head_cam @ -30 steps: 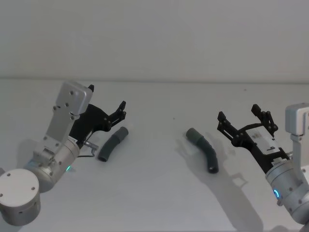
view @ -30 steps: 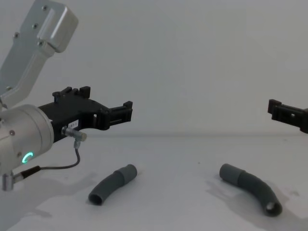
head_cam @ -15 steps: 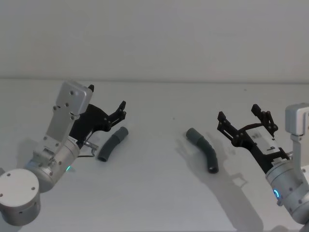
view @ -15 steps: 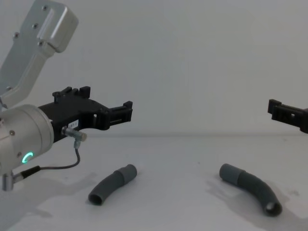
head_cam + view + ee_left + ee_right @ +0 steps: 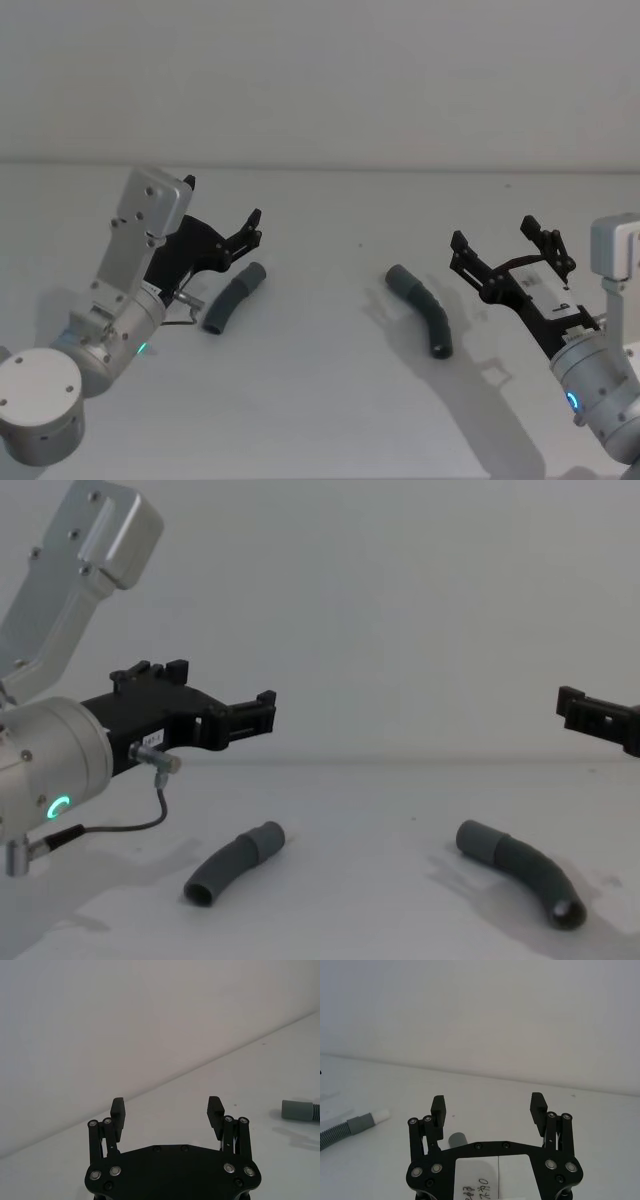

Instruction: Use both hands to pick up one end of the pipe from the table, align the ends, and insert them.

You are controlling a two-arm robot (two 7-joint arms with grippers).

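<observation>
The two curved pieces of the pipe lie flat on the table (image 5: pixel 320 400), well apart from each other, and neither is held. The left pipe piece (image 5: pixel 232 300) lies on the robot's left, with its smooth grey cuff (image 5: pixel 254 272) at the far end, turned toward the middle of the table, and its dark ribbed end nearer the robot. The right pipe piece (image 5: pixel 428 310) lies on the robot's right, bending like a hook. Its cuff (image 5: pixel 398 277) is also at the far end and faces the middle, while its dark open mouth points back toward the robot. The two cuffs face each other across a bare stretch of table. The left end effector (image 5: pixel 166 1110) hangs above the table just beside the left pipe piece, not touching it, with its fingers spread wide apart and nothing between them. A green ring (image 5: pixel 58 806) glows on its arm, and a thin cable (image 5: pixel 150 815) loops below. The right end effector (image 5: pixel 488 1105) hangs near the right pipe piece, on its outer side and clear of it, its fingers likewise set wide apart and empty.
</observation>
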